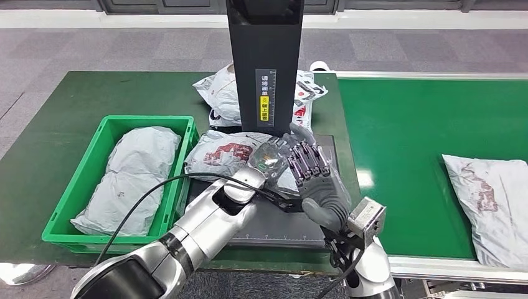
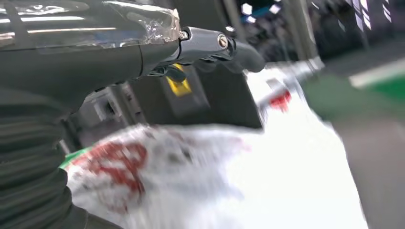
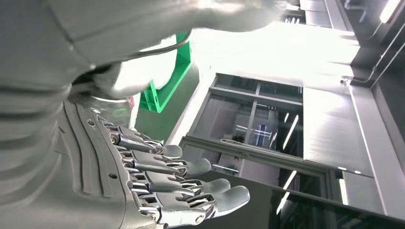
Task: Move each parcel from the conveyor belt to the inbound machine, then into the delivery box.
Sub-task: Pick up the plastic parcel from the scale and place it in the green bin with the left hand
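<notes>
Our right hand (image 1: 311,171) stands raised over the scale plate, fingers (image 3: 191,183) spread and holding nothing. Just left of it our left hand (image 1: 269,156) hovers over the parcel on the plate (image 1: 218,152); we cannot tell from the blurred wrist view whether it grips the bag. That parcel lies on the inbound machine's dark platform (image 1: 280,230), its left end touching the green delivery box (image 1: 93,180). The machine's black column (image 1: 264,62) rises directly behind both hands, and another bag (image 1: 218,93) lies behind it. Inside the box lies a grey parcel (image 1: 134,174). Everything sits on a dark green table (image 1: 56,118) above grey floor. Far to the right, well apart from our hands, a parcel on the conveyor belt (image 1: 489,193) waits on the bright green belt (image 1: 405,137).
</notes>
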